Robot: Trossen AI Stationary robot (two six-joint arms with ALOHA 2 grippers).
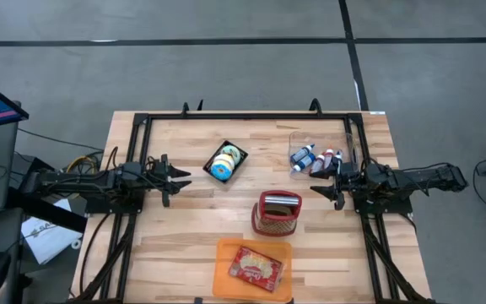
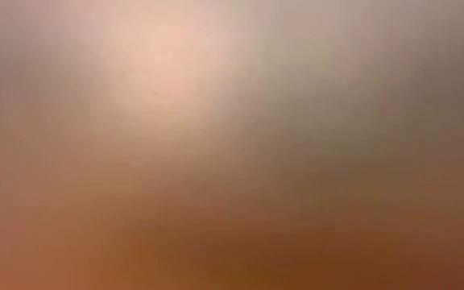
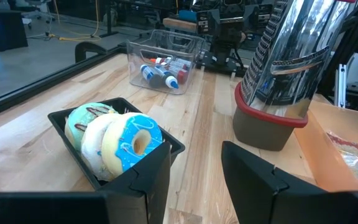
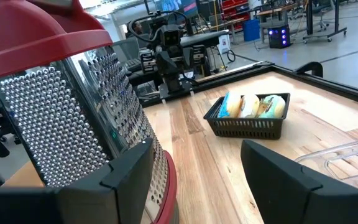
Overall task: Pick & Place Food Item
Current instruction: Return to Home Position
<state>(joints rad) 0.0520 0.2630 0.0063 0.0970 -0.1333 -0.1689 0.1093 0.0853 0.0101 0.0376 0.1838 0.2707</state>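
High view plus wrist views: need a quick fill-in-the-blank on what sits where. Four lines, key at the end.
1. The black bin holds only ____.
2. The small bottles lie in a ____ container.
3. The red packet lies on the ____ tray.
4. The left gripper and right gripper are both open and hold ____.
Missing words: donuts; clear; orange; nothing.

Three frosted donuts (image 3: 114, 140), blue, white, teal, upright side by side in black bin (image 1: 226, 163).
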